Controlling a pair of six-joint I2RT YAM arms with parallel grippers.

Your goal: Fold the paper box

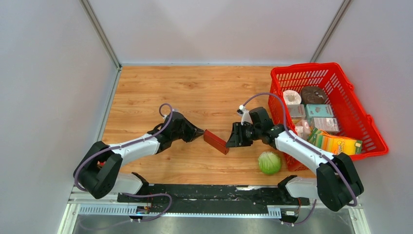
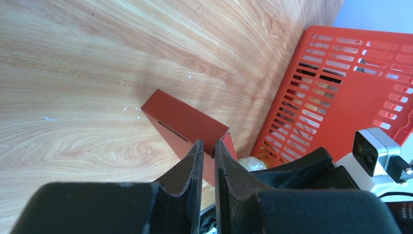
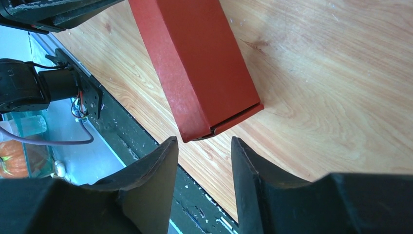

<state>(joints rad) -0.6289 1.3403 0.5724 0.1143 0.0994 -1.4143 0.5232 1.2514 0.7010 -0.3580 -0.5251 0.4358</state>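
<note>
The paper box (image 1: 215,141) is a dark red, closed, oblong cardboard box lying slantwise between my two grippers at the table's middle. My left gripper (image 1: 200,132) is at its left end. In the left wrist view the jaws (image 2: 208,146) are almost closed, pinching a thin edge of the box (image 2: 187,124). My right gripper (image 1: 233,141) is open at the box's right end. In the right wrist view the box (image 3: 195,63) ends just ahead of the fingertips (image 3: 203,146), not between them, with its end flap slightly ajar.
A bright red mesh basket (image 1: 360,107) with several packaged goods stands at the right, close behind the right arm; it also shows in the left wrist view (image 2: 341,87). A green cabbage (image 1: 269,162) lies by the right arm. Black rail along the near edge.
</note>
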